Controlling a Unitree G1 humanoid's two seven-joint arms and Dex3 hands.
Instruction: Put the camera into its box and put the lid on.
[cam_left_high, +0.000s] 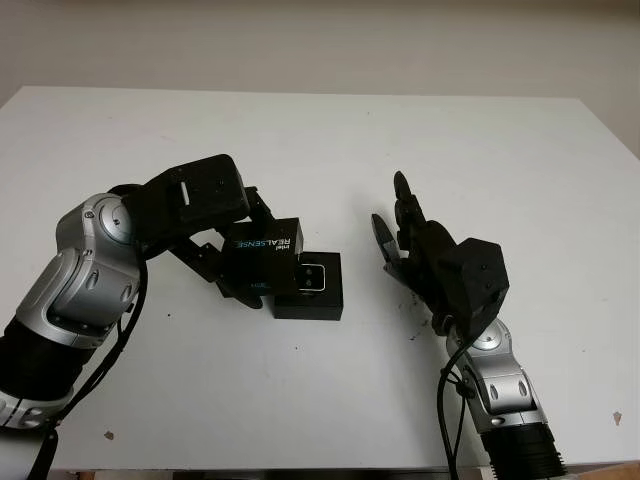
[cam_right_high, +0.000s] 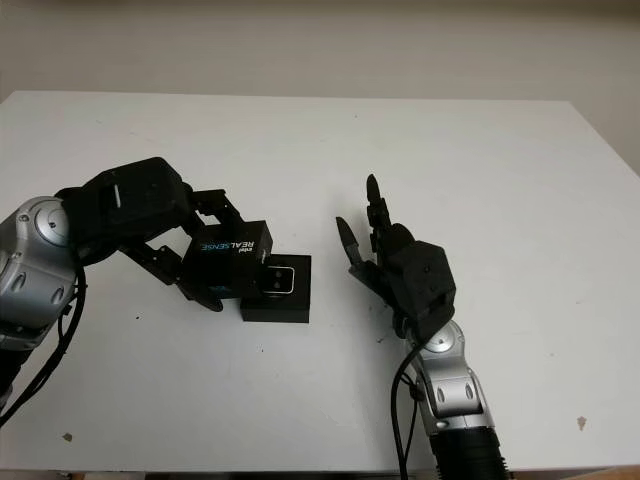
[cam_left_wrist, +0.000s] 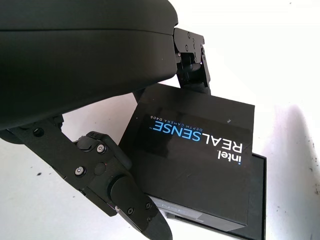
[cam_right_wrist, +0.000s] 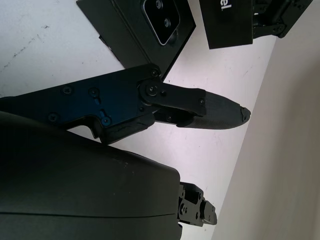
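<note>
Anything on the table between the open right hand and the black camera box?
Nothing: in the left eye view only bare white table lies between the right hand and the black box, which the left hand's black lid partly covers.

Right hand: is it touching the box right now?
Apart. The left eye view shows bare white table between the open right hand and the box; the left hand grips the lid.

camera (cam_left_high: 315, 278) in box (cam_left_high: 310, 300) | lid (cam_left_high: 262, 252) overlapping box's left | right hand (cam_left_high: 400, 235) right of box, apart
</note>
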